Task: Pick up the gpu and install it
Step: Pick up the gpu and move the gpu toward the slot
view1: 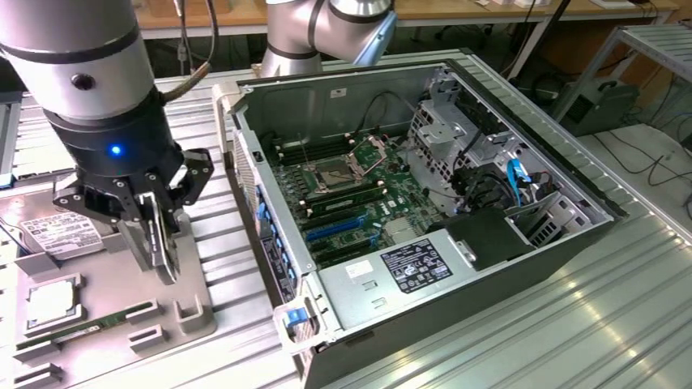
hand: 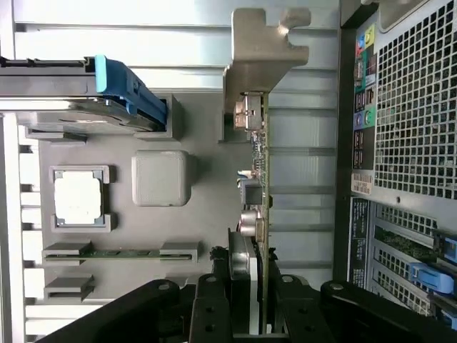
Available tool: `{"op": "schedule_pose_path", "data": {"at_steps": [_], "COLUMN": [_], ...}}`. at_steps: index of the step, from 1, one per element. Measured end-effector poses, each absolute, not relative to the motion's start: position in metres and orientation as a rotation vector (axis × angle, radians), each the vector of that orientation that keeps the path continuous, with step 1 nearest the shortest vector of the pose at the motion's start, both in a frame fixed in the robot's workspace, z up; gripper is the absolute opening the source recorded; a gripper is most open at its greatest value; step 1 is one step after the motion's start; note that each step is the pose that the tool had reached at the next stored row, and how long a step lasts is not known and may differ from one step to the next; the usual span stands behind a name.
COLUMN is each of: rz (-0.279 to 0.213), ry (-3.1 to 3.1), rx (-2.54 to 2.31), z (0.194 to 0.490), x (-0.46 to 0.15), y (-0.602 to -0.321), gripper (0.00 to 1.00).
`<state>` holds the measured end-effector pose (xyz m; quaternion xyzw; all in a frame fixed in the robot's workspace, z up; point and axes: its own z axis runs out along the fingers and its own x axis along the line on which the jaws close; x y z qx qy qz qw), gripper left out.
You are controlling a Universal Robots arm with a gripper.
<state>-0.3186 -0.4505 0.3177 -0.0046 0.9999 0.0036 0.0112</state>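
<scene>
Upright gpu (view1: 161,243) in the claw (view1: 151,212), apparently just above tray (view1: 108,296).

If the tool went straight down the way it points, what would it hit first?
The tool is shut on the gpu, so the card's lower edge would likely meet the gray tray first, near its case-side edge. The gap is hard to judge.

You face a ribbed silver metal table (view1: 584,324) streaked with bright glare. A wooden workbench (view1: 465,11) runs behind. At the exterior view's right, a grey metal rack (view1: 649,40) stands above loose floor cables (view1: 649,166).
</scene>
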Motion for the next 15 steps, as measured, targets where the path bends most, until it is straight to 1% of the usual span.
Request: {"op": "schedule_pose_path", "data": {"at_steps": [2,5,15], "rz": [0.013,0.013,0.013], "ry": [3.119,3.119,3.119], "rx": [-0.014,-0.014,-0.014], "z": [0.336,0.372,0.416], "x": [-0.319,-0.319,-0.318], "y": [-0.451,-0.451,-0.451], "gripper": [0.28,0.28,0.28]}}
